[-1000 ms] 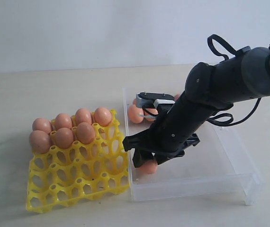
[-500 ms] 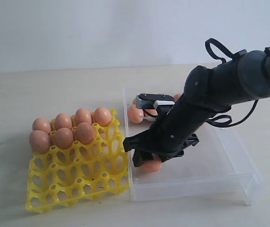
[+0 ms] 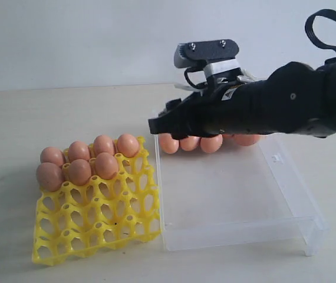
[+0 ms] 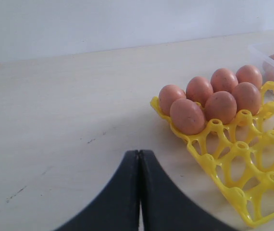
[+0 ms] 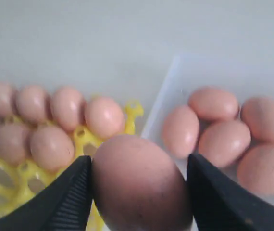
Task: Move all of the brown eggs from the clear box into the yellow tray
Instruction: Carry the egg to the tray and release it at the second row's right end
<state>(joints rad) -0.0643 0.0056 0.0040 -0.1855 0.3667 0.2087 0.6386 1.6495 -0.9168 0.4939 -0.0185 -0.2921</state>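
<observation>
the yellow tray holds seven brown eggs in its two far rows. the clear box just beside it keeps several more eggs bunched at its far end. the right gripper is spread wide around one egg, pinched between both fingers, up in the air over the box's far left corner, near the tray. a second ago that arm was down low in the near part of the box; now it is raised and level. the left gripper has its fingers pressed together above the table, which is pale beige, with a plain white wall behind.
</observation>
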